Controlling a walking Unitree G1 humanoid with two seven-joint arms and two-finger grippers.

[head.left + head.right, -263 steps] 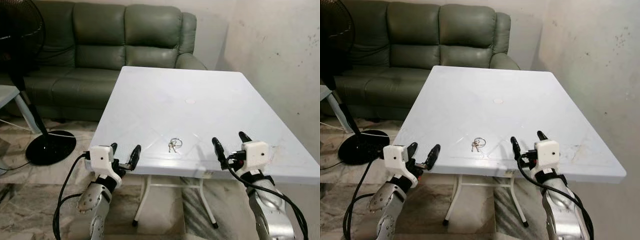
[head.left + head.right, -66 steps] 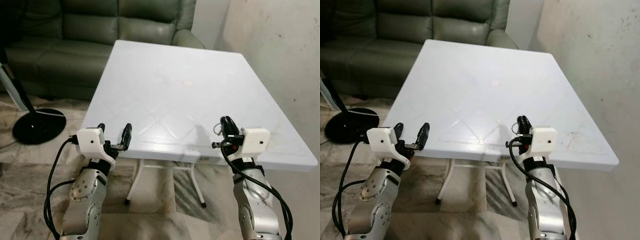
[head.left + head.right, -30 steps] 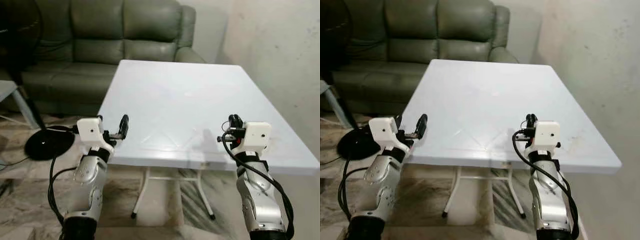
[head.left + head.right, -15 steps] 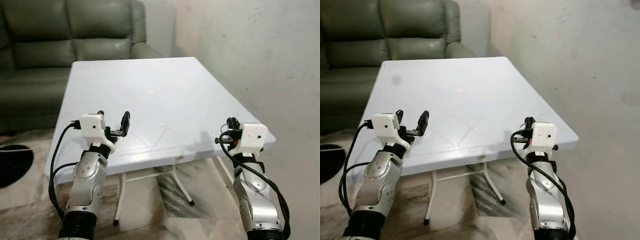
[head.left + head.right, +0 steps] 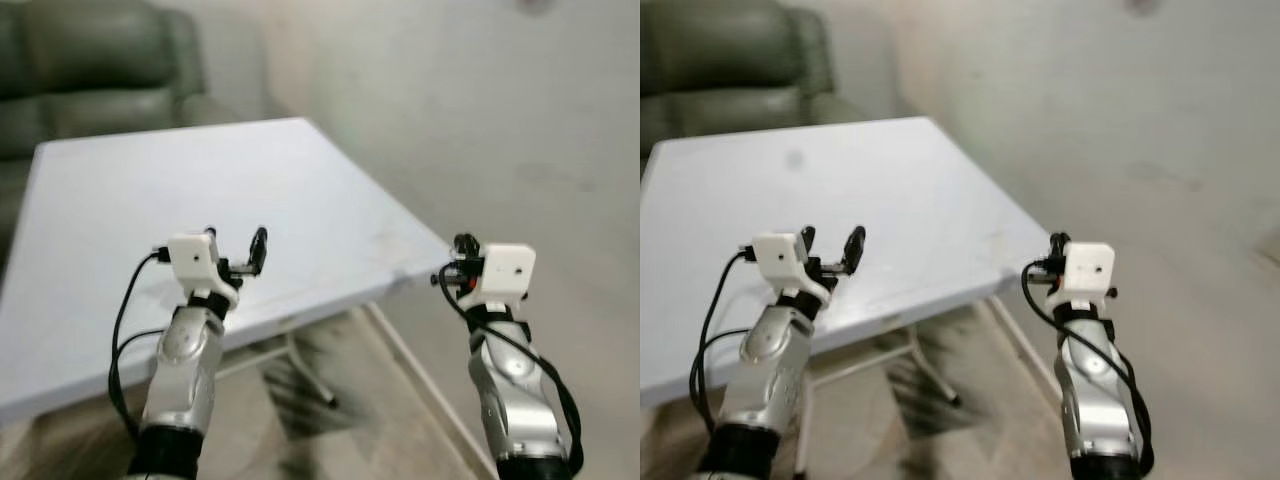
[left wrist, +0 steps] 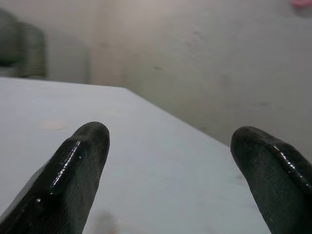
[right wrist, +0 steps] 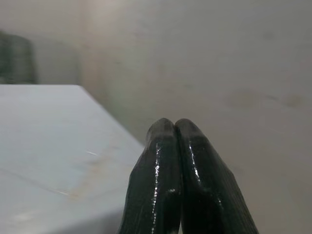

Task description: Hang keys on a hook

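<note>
My right gripper (image 5: 463, 244) is raised in front of the pale wall, just past the white table's (image 5: 150, 190) right corner. Its fingers (image 7: 174, 146) are pressed tight together. The keys themselves are hidden now; a ring showed at these fingertips earlier. My left gripper (image 5: 236, 240) hangs open over the table's near edge, with nothing between its fingers (image 6: 73, 165). A small dark object (image 5: 535, 5) sits on the wall at the top edge, too blurred to identify. A small pink shape (image 6: 302, 3) shows high on the wall in the left wrist view.
The green sofa (image 5: 90, 60) stands behind the table at the far left. The table's folding legs (image 5: 300, 360) stand on a marbled floor (image 5: 400, 400). A bare stained wall (image 5: 480, 120) takes up the right side.
The camera has swung to the right, so table and sofa slid left and the wall fills more of the picture. Both arms have moved; the right gripper stays shut.
</note>
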